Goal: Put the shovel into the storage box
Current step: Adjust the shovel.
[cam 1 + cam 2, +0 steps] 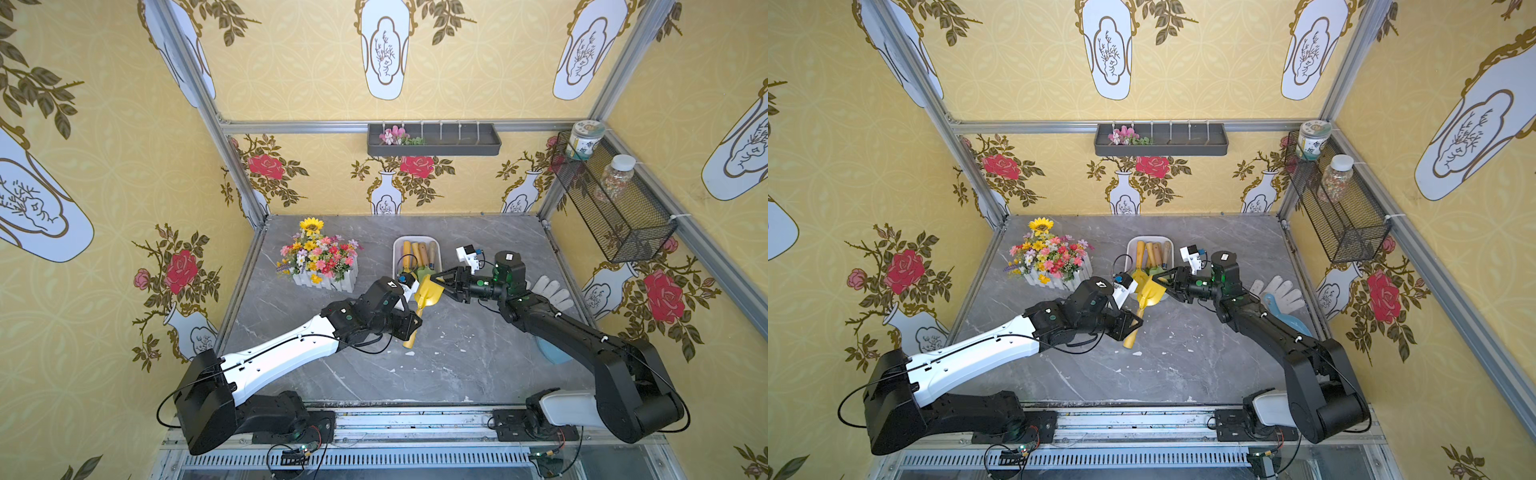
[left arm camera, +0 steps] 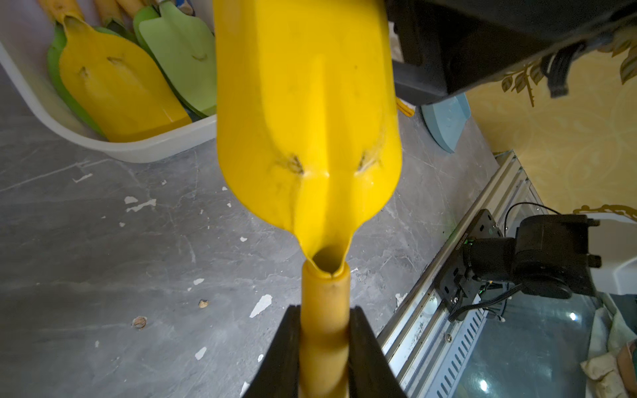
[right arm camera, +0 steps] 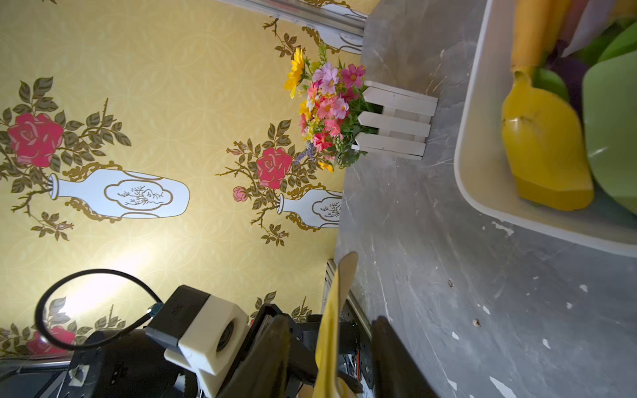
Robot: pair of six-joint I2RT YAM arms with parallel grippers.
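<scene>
One shovel (image 2: 306, 120): left jaws clench handle (image 2: 324, 310); only wrist view shows right jaws apart astride blade (image 3: 329, 327).

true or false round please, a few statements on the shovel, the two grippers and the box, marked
1. The left gripper is shut on the handle of the yellow shovel. True.
2. The storage box is empty. False: it already holds other shovels, yellow and green.
3. The jaws of the right gripper stand either side of the yellow shovel's blade. True.
4. The flower arrangement stands in the wire basket. False: it stands on the table.
</scene>
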